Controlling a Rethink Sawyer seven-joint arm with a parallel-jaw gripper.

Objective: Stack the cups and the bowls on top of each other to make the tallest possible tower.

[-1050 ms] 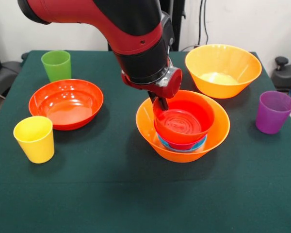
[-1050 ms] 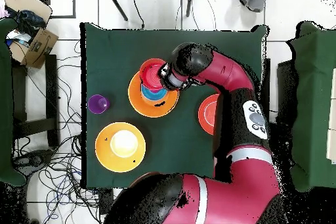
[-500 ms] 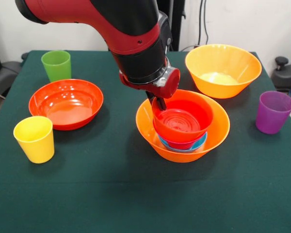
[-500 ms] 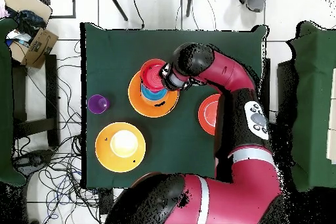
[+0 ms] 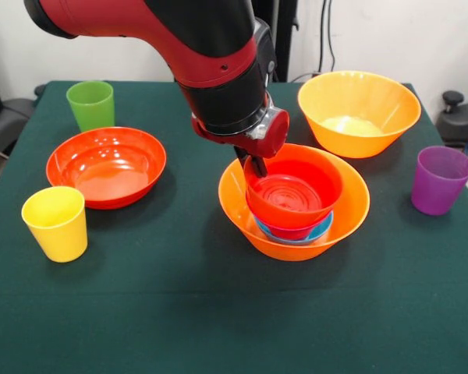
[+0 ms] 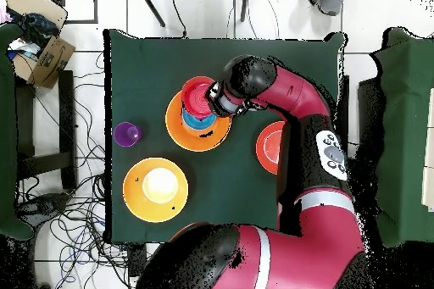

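Item: my claw (image 5: pixel 257 165), closed on the rim of the small red-orange bowl (image 5: pixel 295 191), topmost in the tower (image 5: pixel 294 204). Yellow cup (image 5: pixel 55 223) near left, purple cup (image 5: pixel 440 179) right, on worktop (image 5: pixel 218 312).

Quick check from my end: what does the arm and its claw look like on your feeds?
The arm is thick and rounded, red shells with black joint sections. A red collar rings the wrist above the small dark claw. From overhead, one black link carries a grey oval panel with dark buttons. No loose cables show on the arm.
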